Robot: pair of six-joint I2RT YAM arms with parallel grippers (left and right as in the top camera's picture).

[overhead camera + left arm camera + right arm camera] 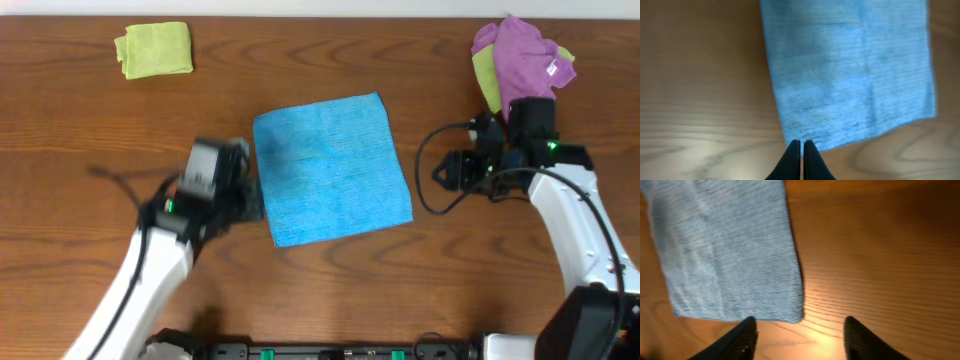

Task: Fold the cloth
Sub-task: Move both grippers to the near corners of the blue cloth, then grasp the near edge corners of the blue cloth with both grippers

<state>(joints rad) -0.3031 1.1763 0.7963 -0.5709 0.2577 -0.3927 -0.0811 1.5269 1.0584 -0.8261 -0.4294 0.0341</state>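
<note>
Left jaws pressed together, tips at the left edge of the cloth [330, 170], right jaws spread near its right side; it lies flat and unfolded on the surface [60, 280], so I judge first grasp pending: left must open, both pinch an edge.

Left end effector [801, 144] pinched, right [799, 321] spread
</note>
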